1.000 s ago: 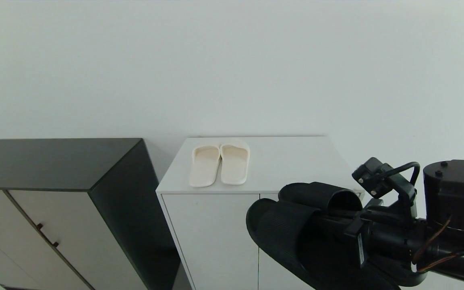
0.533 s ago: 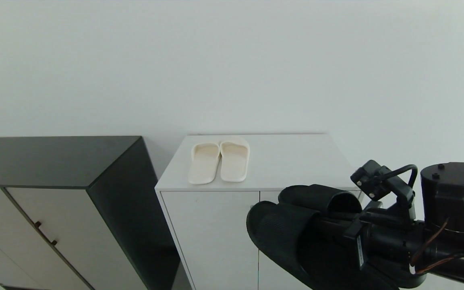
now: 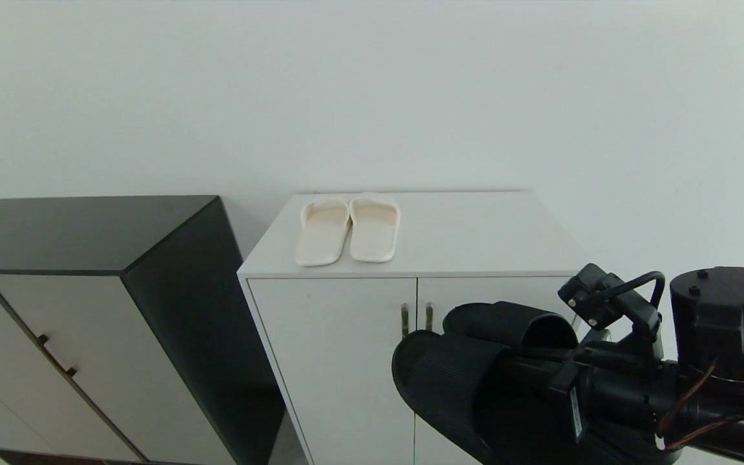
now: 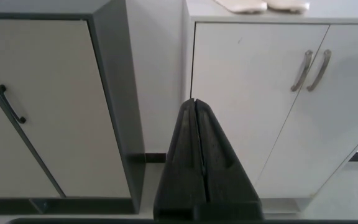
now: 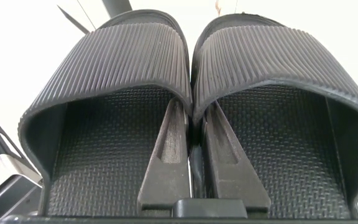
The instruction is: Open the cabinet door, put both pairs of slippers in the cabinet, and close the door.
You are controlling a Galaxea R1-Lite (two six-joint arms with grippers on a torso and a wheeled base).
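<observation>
On top of the white cabinet (image 3: 475, 239), toward its left end: one pair of cream slippers (image 3: 347, 229), lying side by side and touching. White cabinet itself: two doors, both closed, with a pair of upright metal door handles (image 3: 404, 320) flanking the centre seam. To the right and nearer than the cabinet front: one pair of black slippers (image 3: 459, 381) with ribbed straps, held in the air by the right gripper (image 5: 192, 107) — its two fingers (image 5: 166, 162) run into the slippers, one inside each, pinching the two adjoining inner side walls between them. Left gripper (image 4: 195, 107): fingers pressed flat against each other, nothing between them, aimed at the strip of wall between the white cabinet and the dark cabinet (image 3: 88, 232). Dark cabinet: left of the white one, just beside it — black top and side, pale fronts with small black handles.
</observation>
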